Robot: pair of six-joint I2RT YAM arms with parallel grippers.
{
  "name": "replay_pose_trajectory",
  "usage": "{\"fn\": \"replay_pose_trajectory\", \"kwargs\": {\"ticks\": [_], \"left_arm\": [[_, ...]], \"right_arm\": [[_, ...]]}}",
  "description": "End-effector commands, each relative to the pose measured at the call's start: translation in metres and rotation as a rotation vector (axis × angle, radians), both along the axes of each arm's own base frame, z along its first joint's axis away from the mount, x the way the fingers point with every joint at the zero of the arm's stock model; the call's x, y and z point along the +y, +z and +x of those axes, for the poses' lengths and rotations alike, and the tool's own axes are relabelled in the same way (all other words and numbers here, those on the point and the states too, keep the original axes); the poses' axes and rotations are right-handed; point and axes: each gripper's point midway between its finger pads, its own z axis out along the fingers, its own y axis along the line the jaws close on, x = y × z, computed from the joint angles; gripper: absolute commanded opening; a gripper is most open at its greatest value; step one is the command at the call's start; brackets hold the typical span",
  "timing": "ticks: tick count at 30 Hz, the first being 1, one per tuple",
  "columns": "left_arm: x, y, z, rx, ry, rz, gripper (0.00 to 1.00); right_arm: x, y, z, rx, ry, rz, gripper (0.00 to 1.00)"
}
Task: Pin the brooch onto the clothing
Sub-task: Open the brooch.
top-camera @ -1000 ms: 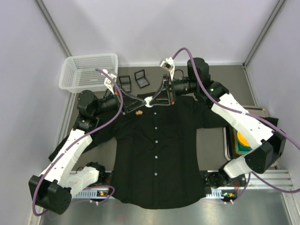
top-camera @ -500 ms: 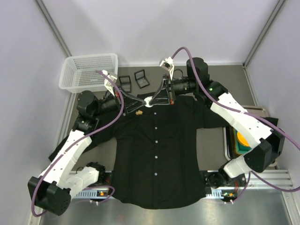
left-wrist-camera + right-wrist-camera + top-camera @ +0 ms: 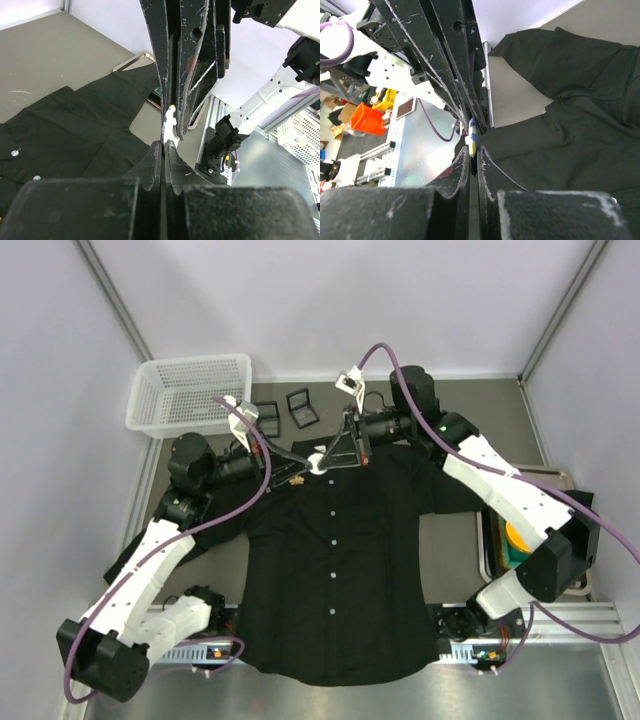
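Note:
The clothing (image 3: pixel 330 580), a black button-up shirt with white buttons, lies flat on the table with its collar at the far side. Just above the collar both grippers meet tip to tip on the brooch (image 3: pixel 315 461), a small white disc. The right wrist view shows it edge-on, blue, white and yellow (image 3: pixel 472 134), with my right gripper (image 3: pixel 474 149) shut on it. My left gripper (image 3: pixel 164 144) is shut on a thin edge leading up to the brooch (image 3: pixel 170 119). In the top view the left gripper (image 3: pixel 307 465) comes in from the left and the right gripper (image 3: pixel 323 462) from the right.
A small gold ornament (image 3: pixel 297 479) sits on the shirt's chest near the collar. A white mesh basket (image 3: pixel 190 390) stands at the far left, with two small black cases (image 3: pixel 287 411) beside it. A tray with an orange and green item (image 3: pixel 515 540) is at the right edge.
My right gripper's jaws have closed onto the brooch. The right wrist has shifted slightly left and down. The left gripper stays shut.

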Motion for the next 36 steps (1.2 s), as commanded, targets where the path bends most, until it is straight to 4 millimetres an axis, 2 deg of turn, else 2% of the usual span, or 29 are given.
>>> {"fn": "replay_pose_trajectory", "kwargs": {"ticks": [1, 6, 19, 23, 26, 31, 36], "left_arm": [[-0.011, 0.021, -0.028, -0.155, -0.114, -0.004, 0.0], [-0.009, 0.017, -0.029, -0.163, -0.109, 0.008, 0.0], [-0.008, 0.015, -0.029, -0.198, -0.109, 0.027, 0.0], [-0.009, 0.015, -0.028, -0.199, -0.108, 0.027, 0.0], [-0.01, 0.012, -0.027, -0.2, -0.111, 0.038, 0.0], [-0.012, 0.008, -0.026, -0.208, -0.122, 0.048, 0.0], [-0.015, 0.006, -0.026, -0.209, -0.13, 0.052, 0.0]], "right_arm": [[0.017, 0.002, -0.006, 0.042, 0.045, 0.024, 0.0], [0.019, 0.006, -0.011, 0.079, 0.084, 0.052, 0.0], [0.023, 0.005, -0.005, 0.112, 0.062, 0.063, 0.0], [0.024, -0.005, 0.006, 0.147, -0.021, 0.02, 0.0], [0.023, -0.023, 0.023, 0.161, -0.134, -0.052, 0.0], [0.025, -0.04, 0.027, 0.19, -0.143, -0.096, 0.0], [0.026, -0.045, 0.027, 0.126, -0.114, -0.117, 0.0]]}}
